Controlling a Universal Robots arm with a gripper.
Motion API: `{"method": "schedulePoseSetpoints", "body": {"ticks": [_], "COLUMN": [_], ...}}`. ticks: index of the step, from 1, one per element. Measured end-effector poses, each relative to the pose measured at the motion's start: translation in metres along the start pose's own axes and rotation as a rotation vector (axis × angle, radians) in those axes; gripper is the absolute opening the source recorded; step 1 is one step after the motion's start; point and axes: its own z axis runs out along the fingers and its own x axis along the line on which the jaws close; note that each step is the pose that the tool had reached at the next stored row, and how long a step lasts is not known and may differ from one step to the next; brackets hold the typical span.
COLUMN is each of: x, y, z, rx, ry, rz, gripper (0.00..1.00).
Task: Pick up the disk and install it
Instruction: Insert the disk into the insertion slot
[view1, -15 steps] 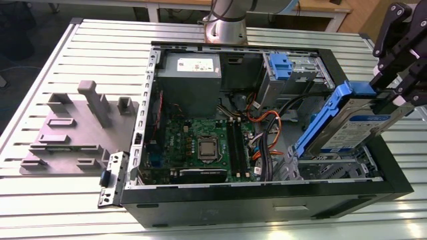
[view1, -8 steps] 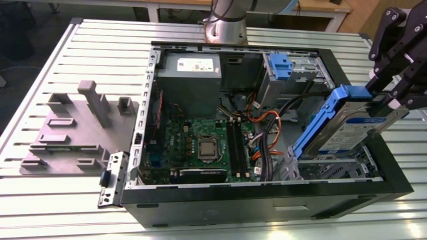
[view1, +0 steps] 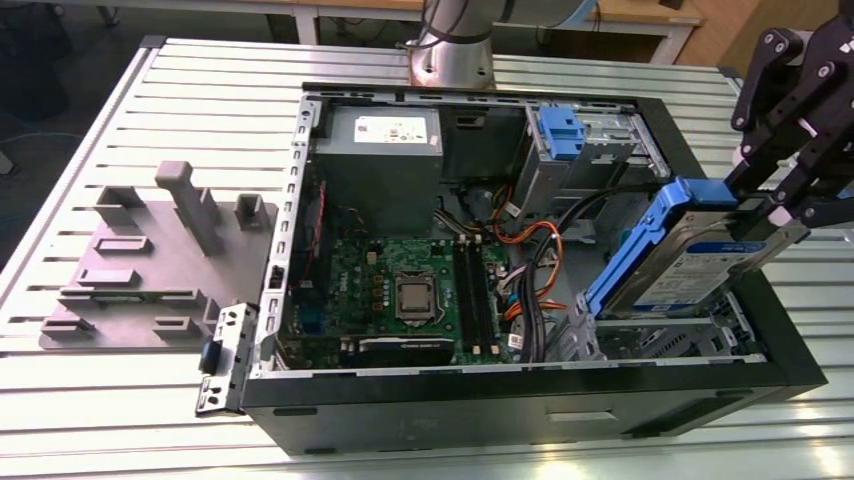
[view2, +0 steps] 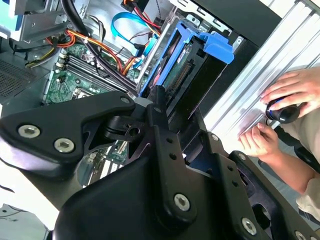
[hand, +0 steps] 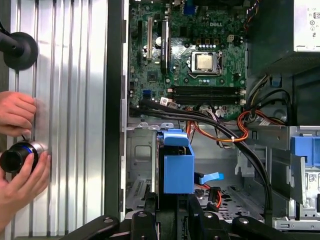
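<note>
The disk (view1: 683, 262), a silver labelled drive in a bright blue carrier, hangs tilted over the drive cage (view1: 654, 340) at the front corner of the open computer case (view1: 534, 405), on the exterior view's right. My gripper (view1: 758, 212) is shut on the disk's upper end, its black linkages rising above. In the second wrist view the fingers (view2: 158, 106) clamp the disk (view2: 196, 60) from both sides. In the first wrist view the disk's blue carrier end (hand: 178, 165) stands just beyond the gripper (hand: 172, 212), above the cage floor.
Inside the case are a motherboard (view1: 407, 290), cable bundles (view1: 534, 250), a grey power supply box (view1: 380, 150) and another blue carrier (view1: 561, 130). A grey fixture (view1: 147, 260) lies on the slatted table. A person's hands (hand: 20, 117) rest beside the case, holding a black cylindrical object (hand: 17, 157).
</note>
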Motion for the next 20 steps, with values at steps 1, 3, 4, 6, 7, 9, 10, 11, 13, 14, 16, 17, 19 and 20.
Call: {"method": "schedulePoseSetpoints", "body": {"ticks": [1, 3, 4, 6, 7, 9, 10, 11, 13, 14, 16, 17, 19, 20], "x": [0.0, 0.0, 0.0, 0.0, 0.0, 0.0, 0.0, -0.0001, 0.0, -0.0001, -0.0001, -0.0001, -0.0001, -0.0001], "y": [0.0, -0.0001, -0.0001, -0.0001, -0.0002, -0.0002, -0.0003, -0.0003, -0.0004, -0.0004, -0.0005, -0.0006, -0.0006, -0.0007], "z": [0.0, 0.0, 0.0005, 0.0036, 0.0053, 0.0091, 0.0109, 0.0127, 0.0163, 0.0181, 0.0218, 0.0236, 0.0273, 0.0291], "rx": [0.0, 0.0, 0.0, 0.0, 0.0, 0.0, 0.0, 0.0, 0.0, 0.0, 0.0, 0.0, 0.0, 0.0], "ry": [0.0, 0.0001, -0.0001, -0.0003, -0.0001, -0.0002, -0.0003, -0.0003, -0.0002, -0.0002, -0.0002, -0.0002, -0.0003, -0.0003], "rz": [0.0, 0.0, 0.0, 0.0, 0.0, 0.0, 0.0, 0.0, 0.0, 0.0, 0.0, 0.0, 0.0, 0.0], "gripper": [0.35, 0.35, 0.35, 0.35, 0.35, 0.35, 0.35, 0.35, 0.35, 0.35, 0.35, 0.35, 0.35, 0.35]}}
